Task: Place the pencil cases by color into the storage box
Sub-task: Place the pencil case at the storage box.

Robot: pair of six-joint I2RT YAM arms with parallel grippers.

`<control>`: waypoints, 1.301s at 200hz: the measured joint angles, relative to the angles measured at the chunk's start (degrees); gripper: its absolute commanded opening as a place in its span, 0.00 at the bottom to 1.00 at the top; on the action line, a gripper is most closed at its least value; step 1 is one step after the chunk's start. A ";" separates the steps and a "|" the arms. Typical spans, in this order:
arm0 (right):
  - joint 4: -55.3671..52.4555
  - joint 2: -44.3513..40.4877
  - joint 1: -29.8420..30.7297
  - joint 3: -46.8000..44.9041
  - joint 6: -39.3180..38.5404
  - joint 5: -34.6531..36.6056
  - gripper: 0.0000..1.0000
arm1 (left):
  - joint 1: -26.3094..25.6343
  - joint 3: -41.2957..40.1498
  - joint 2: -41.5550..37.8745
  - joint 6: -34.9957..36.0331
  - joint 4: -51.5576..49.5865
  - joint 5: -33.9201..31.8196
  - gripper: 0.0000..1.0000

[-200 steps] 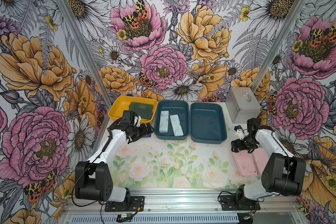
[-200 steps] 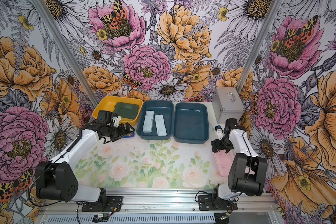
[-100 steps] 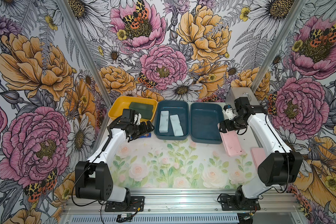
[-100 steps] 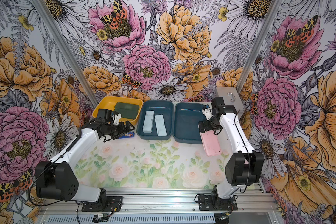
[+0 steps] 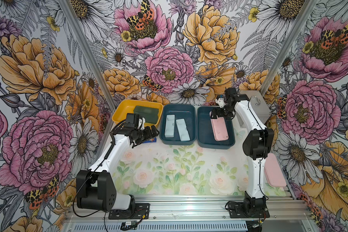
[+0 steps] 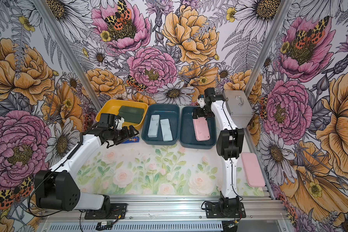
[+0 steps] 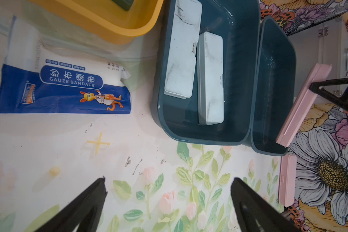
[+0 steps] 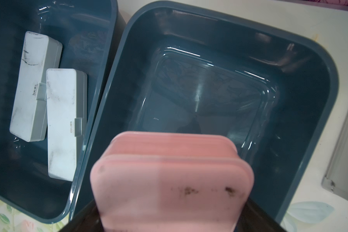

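Elbow raised, right gripper (image 5: 220, 117) clamps pink case (image 5: 219, 130) (over bin (image 5: 215, 145)).

Bold floral walls (image 5: 169, 60) surround a rose-print tabletop (image 5: 169, 176); seemingly aluminium rails (image 5: 189, 206) in front.

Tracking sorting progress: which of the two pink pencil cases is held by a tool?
The flat pink plastic pencil case over the right-hand teal tray, gripped by the right tool; the other pink case lies on the table.

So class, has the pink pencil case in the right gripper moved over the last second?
Yes: the held pink case moved from beside the other pink case, back and inward, to over the right-hand blue bin.
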 measured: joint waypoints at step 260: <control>2.14 19.10 -0.33 14.45 24.09 -9.18 0.79 | -0.28 6.60 4.76 -0.61 -2.21 -2.21 0.99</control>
